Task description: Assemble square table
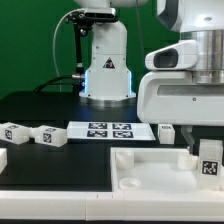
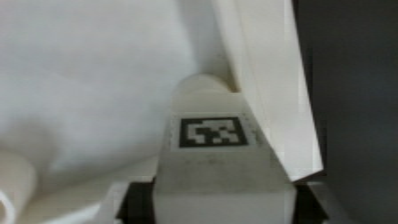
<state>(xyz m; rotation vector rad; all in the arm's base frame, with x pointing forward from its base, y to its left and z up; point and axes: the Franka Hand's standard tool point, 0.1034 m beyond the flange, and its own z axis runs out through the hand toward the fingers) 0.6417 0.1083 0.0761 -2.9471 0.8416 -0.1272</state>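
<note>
Black bench surface is stretching under everything, with another arm's base (image 1: 107,70) standing at the far side. On the exterior view's left, two loose legs (image 1: 48,136) are lying near each other, and the marker board (image 1: 110,130) is lying just to their right. Nearer, the square top (image 1: 140,172) is sitting rim up. At the exterior view's right, my gripper (image 1: 207,155) is pinching a tagged leg (image 2: 214,135) over that top, jaws pressing its sides.
</note>
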